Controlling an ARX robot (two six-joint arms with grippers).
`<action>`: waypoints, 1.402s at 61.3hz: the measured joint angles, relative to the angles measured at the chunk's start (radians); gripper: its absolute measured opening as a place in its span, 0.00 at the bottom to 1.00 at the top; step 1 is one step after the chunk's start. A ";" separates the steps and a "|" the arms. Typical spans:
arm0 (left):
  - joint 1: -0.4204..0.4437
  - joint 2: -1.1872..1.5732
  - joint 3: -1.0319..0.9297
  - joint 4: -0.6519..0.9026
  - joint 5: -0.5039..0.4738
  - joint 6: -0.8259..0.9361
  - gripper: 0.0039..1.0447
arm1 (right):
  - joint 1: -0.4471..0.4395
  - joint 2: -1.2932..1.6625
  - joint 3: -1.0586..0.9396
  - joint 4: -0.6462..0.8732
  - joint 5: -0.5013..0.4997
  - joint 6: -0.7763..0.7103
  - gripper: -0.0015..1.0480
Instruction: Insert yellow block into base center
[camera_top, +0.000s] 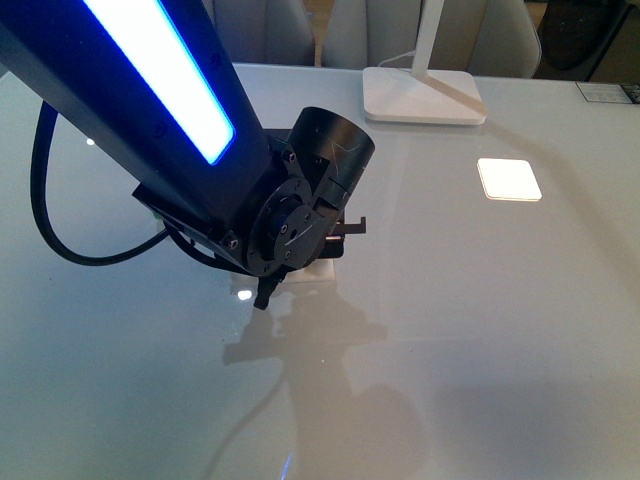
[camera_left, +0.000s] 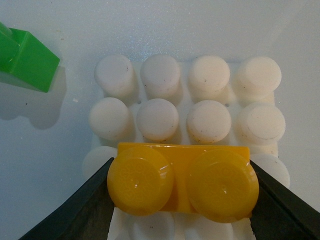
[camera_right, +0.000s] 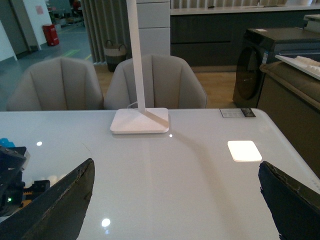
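The base (camera_left: 200, 105) is a flat white square plate with rows of round bumps on top. It lies on the big pale table (camera_top: 480, 330), and from the front only a small white corner of it shows under the left arm. The yellow block (camera_left: 182, 182) is a small shiny brick with two round bumps. It sits over the middle of the base, with two full rows of white bumps showing past it. I cannot tell if it is pushed down all the way.

A green brick (camera_left: 27, 60) lies on the table just beside the base, apart from it. Far back on the table stands a white lamp (camera_top: 425, 95) with a flat foot, and a bright square of light (camera_top: 509, 179) shines on the table near it. Grey chairs (camera_right: 150, 82) stand behind the table.

The big left arm, with a glowing blue-white strip, reaches down and hides most of the base from the front. The left gripper (camera_left: 182, 200) pinches the yellow block, one black finger on each end. The right gripper (camera_right: 175, 210) hangs above the table, well away from the base, its fingers spread wide and holding nothing.
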 joint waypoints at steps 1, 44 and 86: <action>0.000 0.000 0.000 0.002 0.000 -0.001 0.61 | 0.000 0.000 0.000 0.000 0.000 0.000 0.92; 0.005 0.009 -0.076 0.177 -0.014 0.008 0.61 | 0.000 0.000 0.000 0.000 0.000 0.000 0.92; -0.001 0.022 -0.087 0.219 -0.026 0.076 0.61 | 0.000 0.000 0.000 0.000 0.000 0.000 0.92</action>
